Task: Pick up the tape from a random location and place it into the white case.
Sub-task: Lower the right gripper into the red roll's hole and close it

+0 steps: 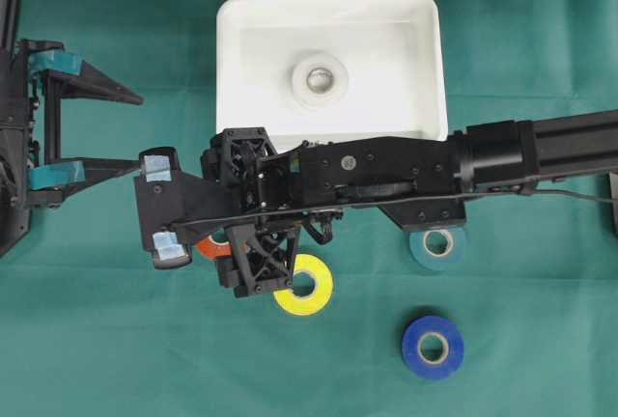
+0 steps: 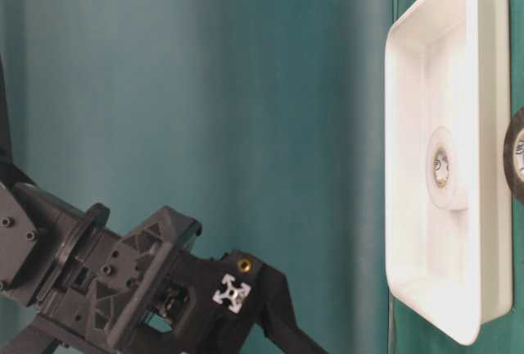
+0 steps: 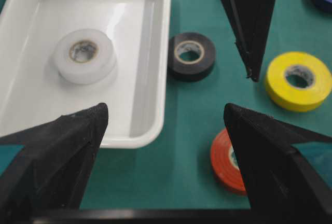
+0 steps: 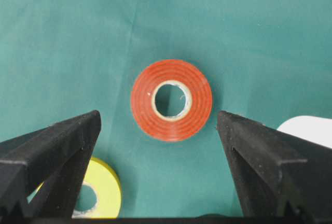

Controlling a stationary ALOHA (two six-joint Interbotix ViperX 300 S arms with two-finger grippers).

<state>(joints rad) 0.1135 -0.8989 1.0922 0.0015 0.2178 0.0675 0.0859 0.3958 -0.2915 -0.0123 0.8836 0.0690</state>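
Green cloth covers the table (image 1: 116, 340), and the white case (image 1: 425, 69) is set toward its far edge in the overhead view, with a white tape roll (image 1: 320, 80) lying flat near the middle of its floor. On the cloth outside the case, an orange tape roll (image 4: 171, 99) is seen lying flat between the widely spread fingers of the right pincer (image 4: 158, 125), untouched by either finger; nothing is held by that pincer. A yellow roll (image 1: 303, 285) lies just beside it, partly hidden under the right arm in the overhead view. A light blue roll (image 1: 437, 244) is found near the case's right corner, and a dark blue roll (image 1: 433, 347) lies farther toward the near edge. A black roll (image 3: 191, 56) is shown close beside the case's long wall in the left wrist view; overhead it is apparently covered by the arm. The left pincer (image 1: 116, 127) is kept at the left edge of the table, its fingers spread wide and nothing gripped.
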